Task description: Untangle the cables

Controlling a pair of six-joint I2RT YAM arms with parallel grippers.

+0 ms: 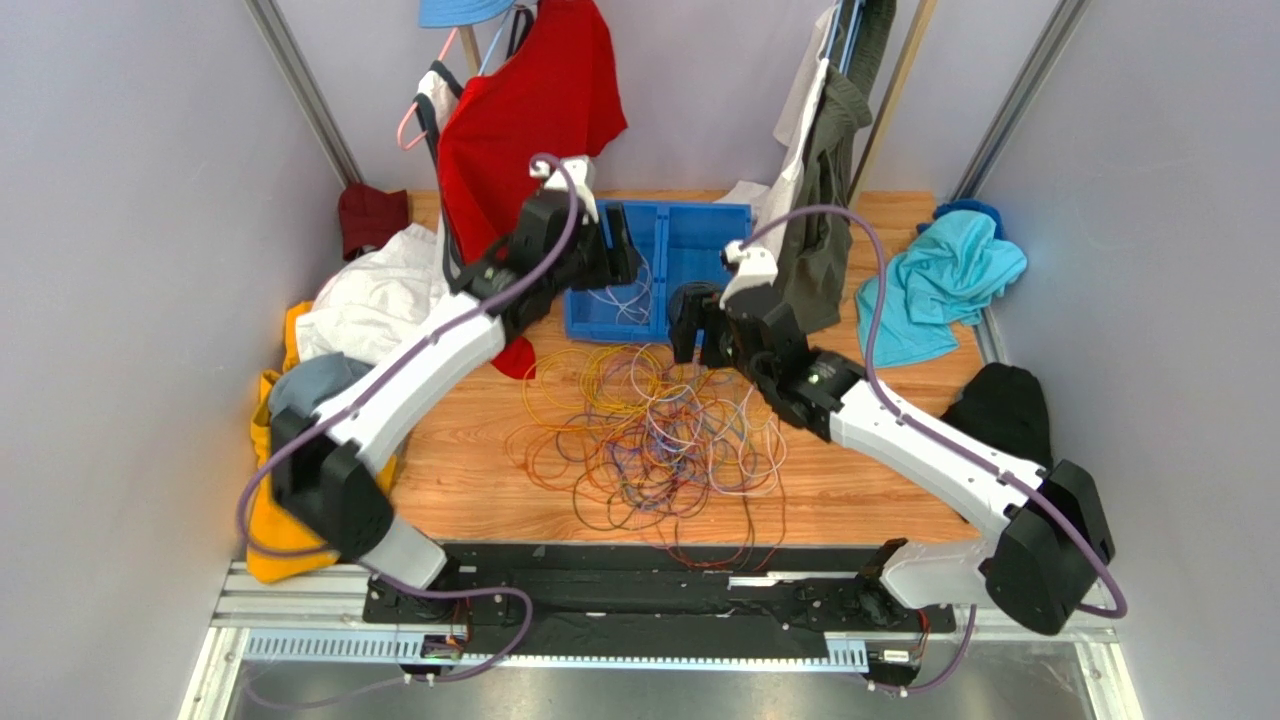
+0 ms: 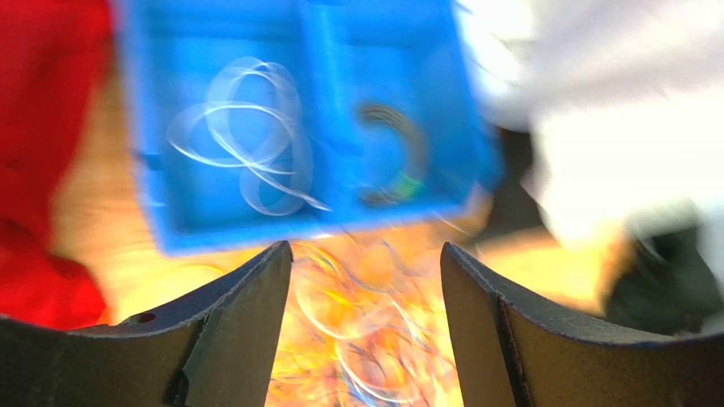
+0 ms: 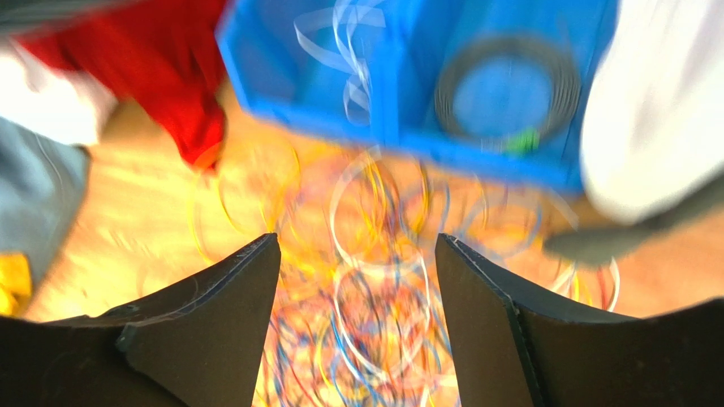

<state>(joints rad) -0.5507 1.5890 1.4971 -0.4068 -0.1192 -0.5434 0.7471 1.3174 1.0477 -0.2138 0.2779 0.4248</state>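
A tangle of thin cables (image 1: 661, 435), orange, yellow, purple, red and white, lies on the wooden table in the middle. It shows blurred between the fingers in the left wrist view (image 2: 365, 339) and the right wrist view (image 3: 365, 331). My left gripper (image 1: 619, 252) is open and empty above the blue bin's left side. My right gripper (image 1: 687, 333) is open and empty above the far edge of the tangle. A loose white cable (image 2: 246, 136) lies in the bin's left compartment.
A blue two-compartment bin (image 1: 721, 225) stands behind the tangle; a black coiled ring (image 3: 510, 89) lies in its right compartment. A red shirt (image 1: 526, 113) hangs at the back left, dark clothes (image 1: 827, 195) at the back right. Clothes piles lie on both sides, teal cloth (image 1: 939, 285) at right.
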